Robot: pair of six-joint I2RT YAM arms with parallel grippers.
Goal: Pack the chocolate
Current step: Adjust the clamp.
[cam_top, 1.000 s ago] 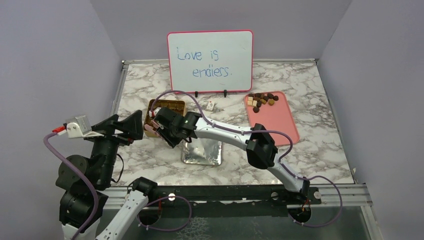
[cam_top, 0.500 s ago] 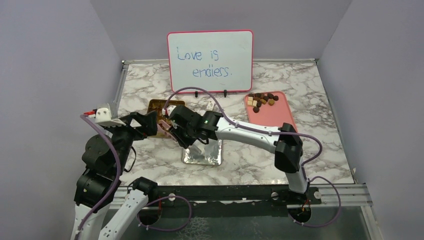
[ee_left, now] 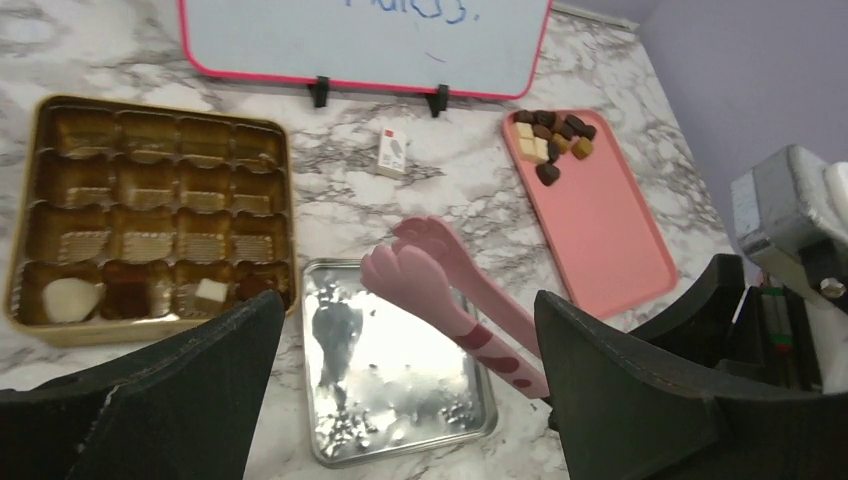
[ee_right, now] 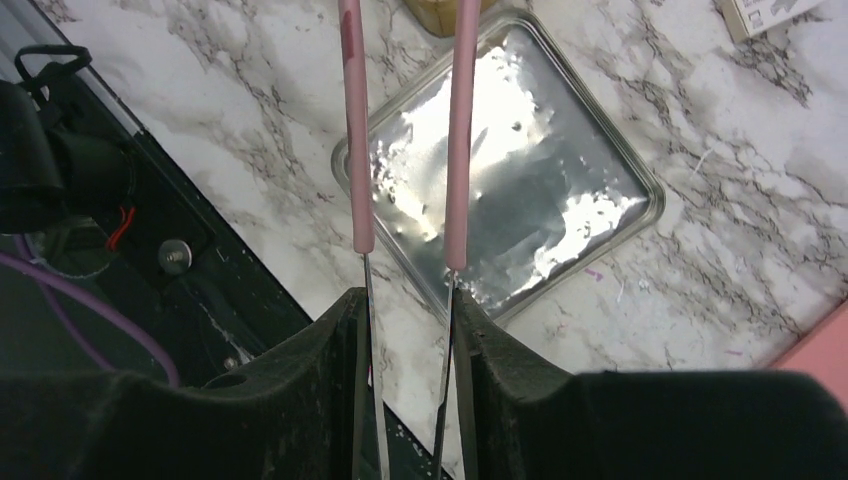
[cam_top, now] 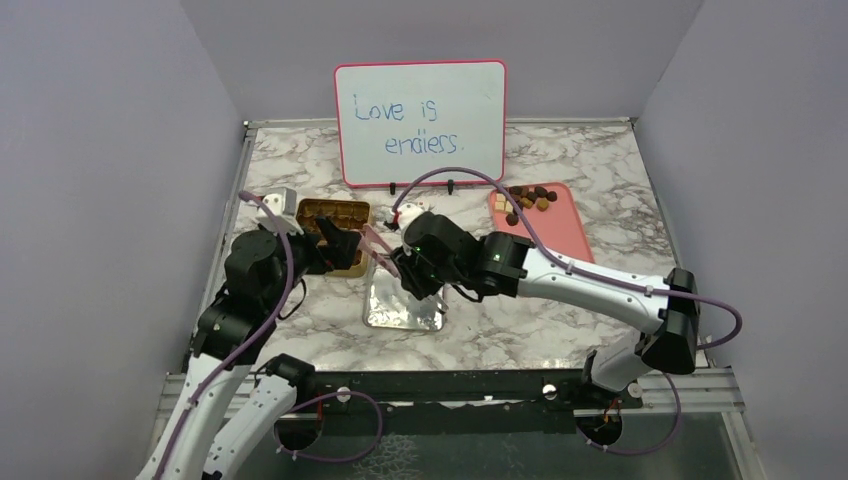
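The right gripper, pinching slim pink silicone tongs, has swung off the gold compartmented tin toward 3 o'clock, the tongs apparently empty. The left gripper hangs spread. Most small chocolate pieces wait on the pink tray on the right, so another fetch looks likely.

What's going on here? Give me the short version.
The robot is packing chocolate into a gold tin with tongs. The right gripper holds the pink tongs above the silver tray, and their tips look empty. The left gripper is open and holds nothing, close to the tin. One row of the tin has a few pieces, among them a white piece and a cream square; the other rows are empty. Most of the chocolate sits piled on the pink tray.
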